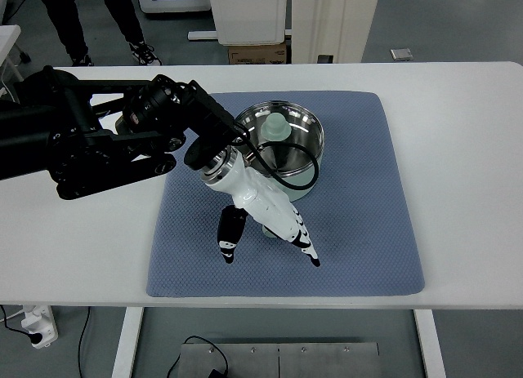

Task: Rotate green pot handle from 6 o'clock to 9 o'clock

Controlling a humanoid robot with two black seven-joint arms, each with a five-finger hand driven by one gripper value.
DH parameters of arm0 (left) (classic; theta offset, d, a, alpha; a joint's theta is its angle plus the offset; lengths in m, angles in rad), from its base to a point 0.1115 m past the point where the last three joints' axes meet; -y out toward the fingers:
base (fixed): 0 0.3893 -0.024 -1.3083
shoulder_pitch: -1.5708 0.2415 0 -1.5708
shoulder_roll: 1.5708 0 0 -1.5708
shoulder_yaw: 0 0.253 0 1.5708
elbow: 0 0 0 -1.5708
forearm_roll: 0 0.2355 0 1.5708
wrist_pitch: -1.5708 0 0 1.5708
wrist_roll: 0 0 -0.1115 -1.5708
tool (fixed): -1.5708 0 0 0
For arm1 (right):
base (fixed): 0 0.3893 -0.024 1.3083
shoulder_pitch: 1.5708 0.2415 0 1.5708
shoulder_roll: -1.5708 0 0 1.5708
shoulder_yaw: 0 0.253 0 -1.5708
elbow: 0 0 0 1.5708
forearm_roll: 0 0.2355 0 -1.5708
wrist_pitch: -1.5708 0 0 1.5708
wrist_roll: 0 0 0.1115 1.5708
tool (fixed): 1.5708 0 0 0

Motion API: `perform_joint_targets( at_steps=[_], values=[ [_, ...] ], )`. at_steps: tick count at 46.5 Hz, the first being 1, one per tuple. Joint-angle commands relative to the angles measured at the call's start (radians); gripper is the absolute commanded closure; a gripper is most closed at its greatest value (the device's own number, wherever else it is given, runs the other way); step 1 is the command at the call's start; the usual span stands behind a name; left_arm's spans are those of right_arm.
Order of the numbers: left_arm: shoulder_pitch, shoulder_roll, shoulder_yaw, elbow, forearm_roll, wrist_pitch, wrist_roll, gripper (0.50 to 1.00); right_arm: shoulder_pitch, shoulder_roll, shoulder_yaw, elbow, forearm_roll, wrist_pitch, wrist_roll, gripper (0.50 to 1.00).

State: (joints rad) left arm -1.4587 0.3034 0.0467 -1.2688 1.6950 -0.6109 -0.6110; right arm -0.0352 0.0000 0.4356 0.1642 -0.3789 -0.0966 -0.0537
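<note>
On a blue mat atop the white desk, the left hand reaches down just in front of the green pot, fingers spread over its handle; they do not grip it.

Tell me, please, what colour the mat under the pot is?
The mat is blue with a fine dotted texture, seen in the top view.
</note>
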Motion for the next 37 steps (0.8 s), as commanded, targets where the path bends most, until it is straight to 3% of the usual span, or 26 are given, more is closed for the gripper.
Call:
perform_joint_targets(
  at_steps=[1, 13, 37],
  values=[
    [-0.006, 0.011, 0.01, -0.007, -0.001, 0.0, 0.0, 0.5, 0.0, 0.0, 0.002, 0.0, 0.0, 0.0, 0.0, 0.5],
    [-0.025, 0.065, 0.053, -0.078, -0.006, 0.0, 0.0, 0.5, 0.0, 0.0, 0.0, 0.0, 0.0, 0.0, 0.0, 0.5],
    [-0.055, 0.131, 0.094, -0.109, -0.006, 0.0, 0.0, 0.5, 0.0, 0.0, 0.0, 0.0, 0.0, 0.0, 0.0, 0.5]
  ],
)
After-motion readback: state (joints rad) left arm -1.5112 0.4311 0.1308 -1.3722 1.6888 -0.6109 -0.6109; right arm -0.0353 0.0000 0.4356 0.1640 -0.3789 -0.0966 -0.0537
